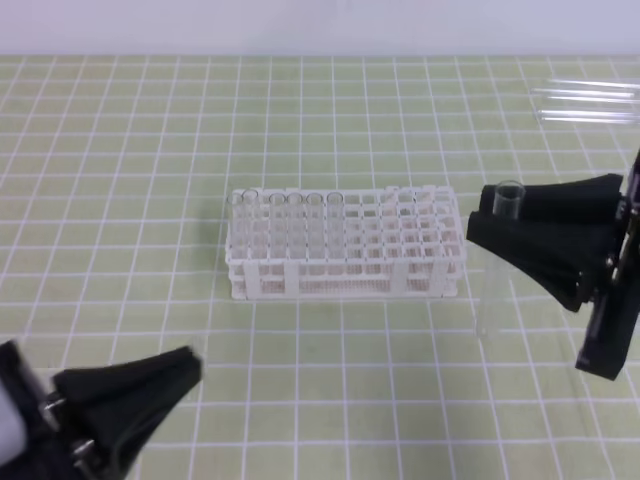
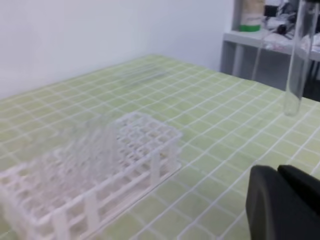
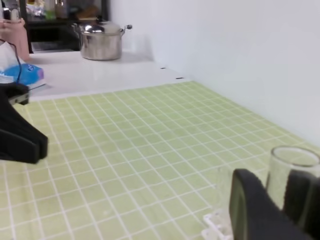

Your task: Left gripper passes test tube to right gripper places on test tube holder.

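Observation:
The test tube [image 1: 490,290] hangs upright just right of the white test tube holder [image 1: 420,265], its rim above the black fingers and its rounded bottom well above the mat. My right gripper [image 1: 488,215] is shut on its upper part. In the right wrist view the tube's rim [image 3: 292,159] shows between the fingers [image 3: 252,210]. My left gripper [image 1: 188,368] is at the front left, shut and empty, well apart from the tube. In the left wrist view the tube [image 2: 299,60] hangs at the upper right, with the holder [image 2: 150,145] at the left.
Several clear tubes [image 1: 285,225] stand in the holder's left columns. More tubes [image 1: 590,102] lie on the green checked mat at the back right. A steel pot [image 3: 101,40] sits on a white counter beyond the mat.

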